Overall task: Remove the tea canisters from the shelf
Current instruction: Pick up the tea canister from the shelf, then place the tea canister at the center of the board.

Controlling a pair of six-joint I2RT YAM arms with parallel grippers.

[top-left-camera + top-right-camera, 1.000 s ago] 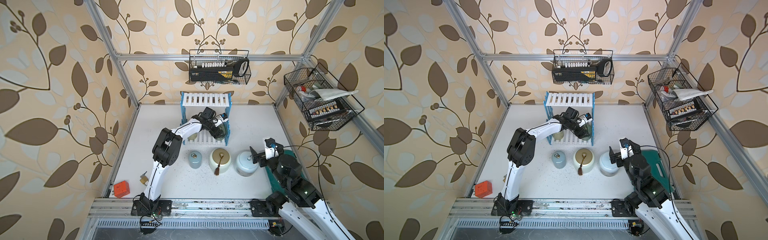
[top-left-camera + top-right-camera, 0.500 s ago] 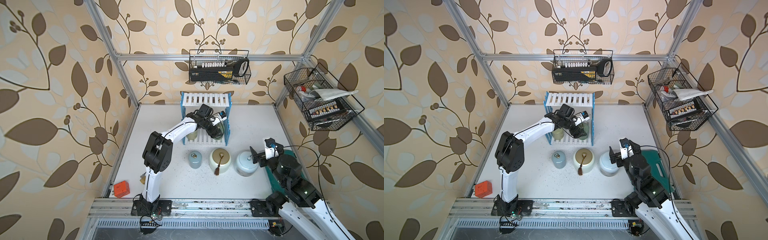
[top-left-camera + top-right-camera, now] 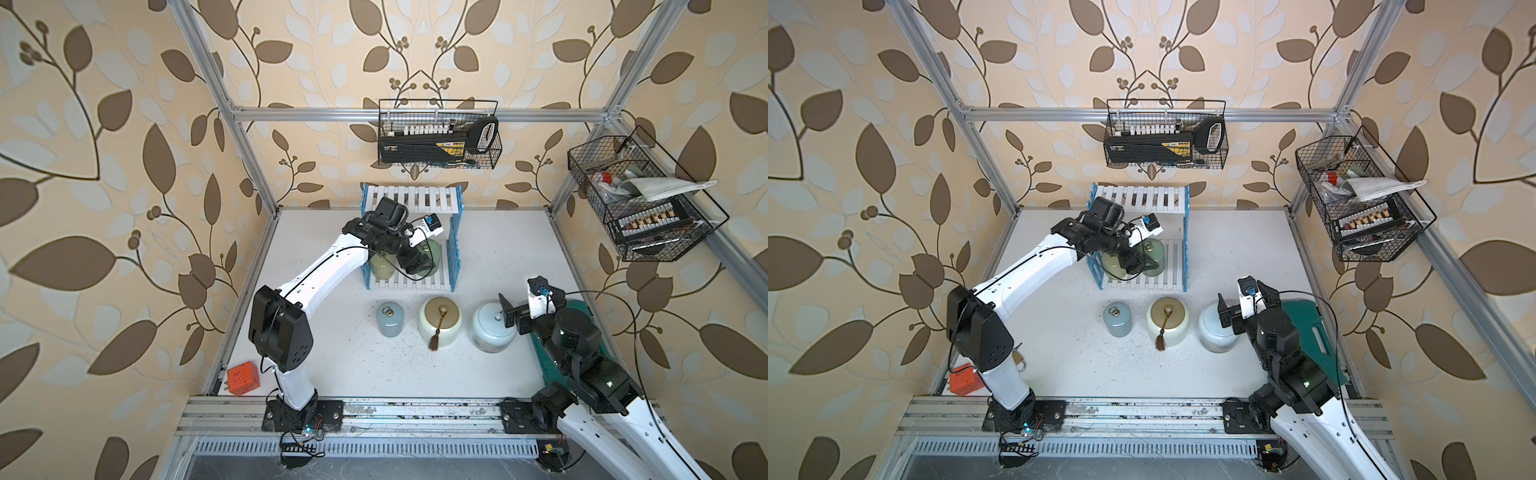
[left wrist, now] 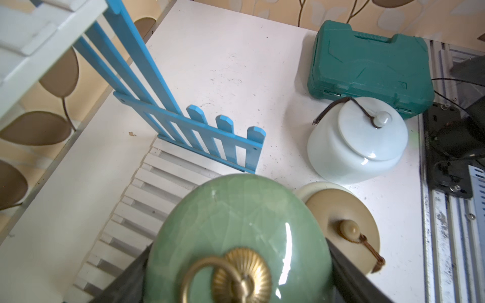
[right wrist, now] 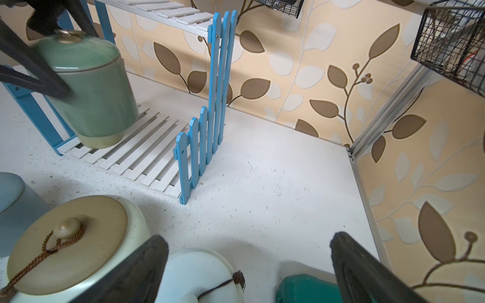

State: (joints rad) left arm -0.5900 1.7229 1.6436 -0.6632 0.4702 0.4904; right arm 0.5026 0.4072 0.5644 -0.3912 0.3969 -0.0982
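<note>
The left gripper (image 4: pixel 237 246) is clamping the sage canister (image 5: pixel 97 86) above the shelf's (image 5: pixel 147 157) lower tier, probably risking a bump against the yellow-green canister (image 3: pixel 382 268) or the fence (image 4: pixel 210 133) on the way out; the right gripper (image 5: pixel 248 238) is hanging wide open.

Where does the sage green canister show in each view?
Both top views: sage green canister, mid-picture inside the shelf, partly behind the left gripper.
Left wrist: close up, lid between the fingers.
Right wrist: in the shelf, beyond the cream canister.
Shared landmark: the shelf's blue picket side, beside it in every view.
</note>
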